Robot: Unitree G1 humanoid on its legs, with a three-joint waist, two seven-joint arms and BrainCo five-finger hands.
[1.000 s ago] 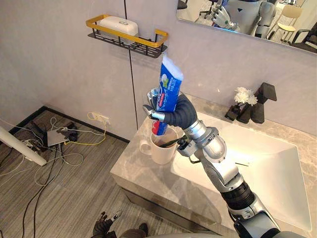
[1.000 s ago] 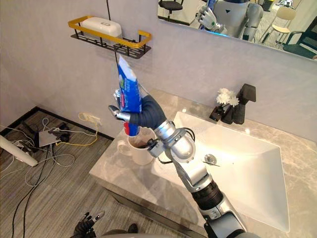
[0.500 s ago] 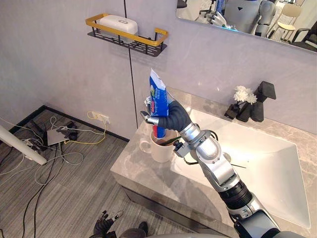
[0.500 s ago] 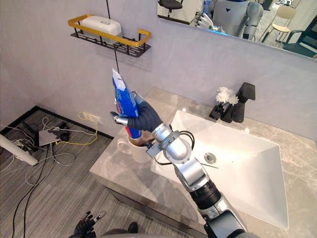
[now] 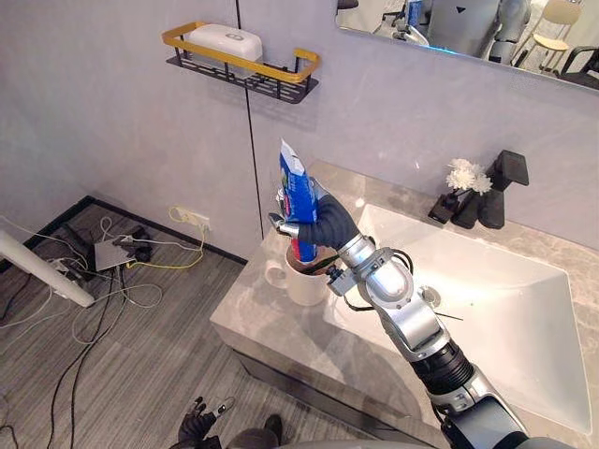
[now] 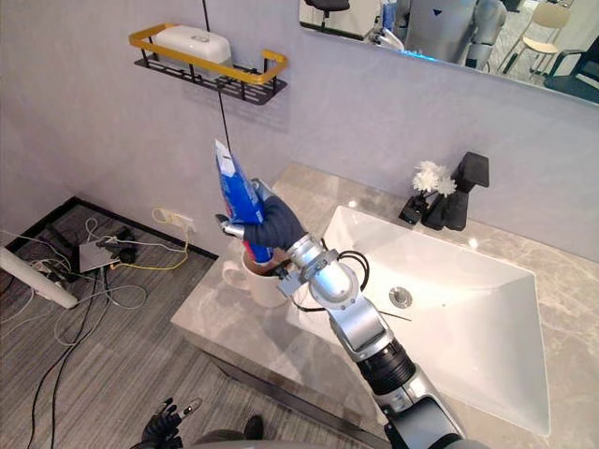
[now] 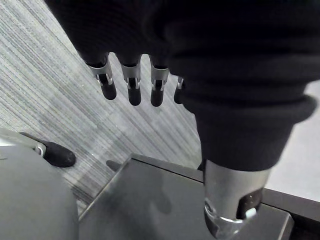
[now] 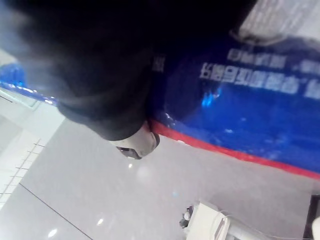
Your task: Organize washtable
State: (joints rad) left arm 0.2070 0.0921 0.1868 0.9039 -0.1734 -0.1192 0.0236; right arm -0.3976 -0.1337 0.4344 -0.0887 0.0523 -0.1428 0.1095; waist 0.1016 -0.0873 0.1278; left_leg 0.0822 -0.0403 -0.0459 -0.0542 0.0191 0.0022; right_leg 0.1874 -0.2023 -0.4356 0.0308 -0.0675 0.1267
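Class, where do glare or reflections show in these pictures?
Right eye view: a bright glint on the countertop beside the sink; the mirror reflects a lit room. Right wrist view: light spots on the glossy grey surface past the toothpaste tube in the right hand.

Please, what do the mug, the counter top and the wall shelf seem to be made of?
Mug: probably glazed ceramic; it is cream-white with a thick wall and handle.
Counter top: looks like polished stone or an imitation of it, grey-beige with faint veins and a soft gloss.
Wall shelf: seemingly metal, with a black wire base and a yellow painted rail.
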